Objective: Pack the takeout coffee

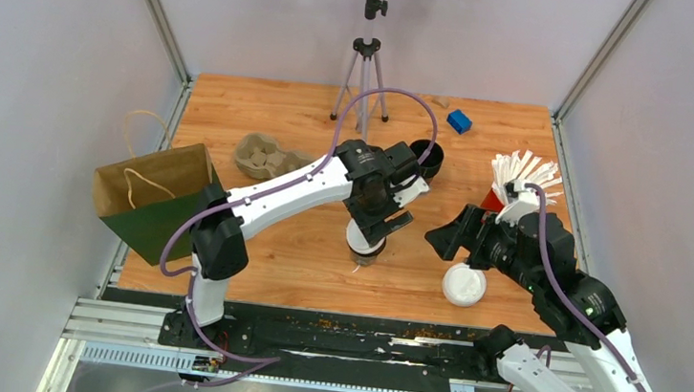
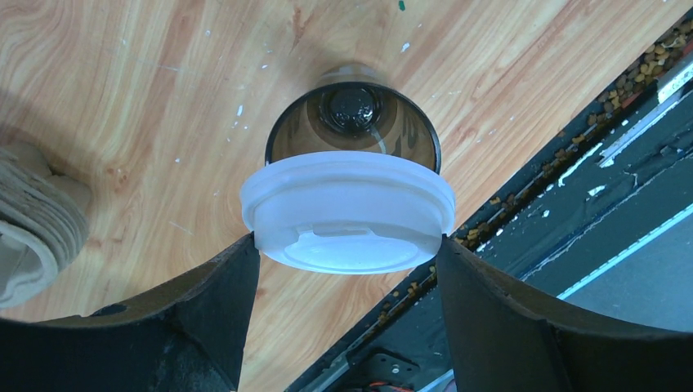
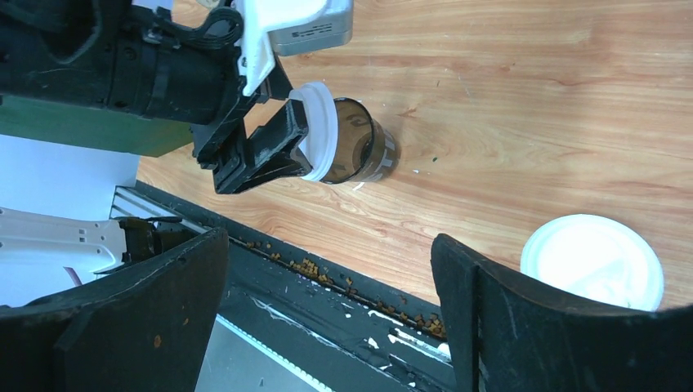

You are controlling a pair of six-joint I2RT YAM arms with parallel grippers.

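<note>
Takeout coffee cup [image 2: 351, 118], probably light, crushable plastic, sits open, its stiffer white lid clamped by the left claw [image 2: 347, 245] at the rim; right claw [image 3: 328, 245] gapes empty.

table [image 1: 279, 266]: wood | on it: open cup [image 3: 364, 151], pulp carrier [image 1: 265, 157], loose lid [image 1: 464, 285], blue block [image 1: 459, 121]
</note>
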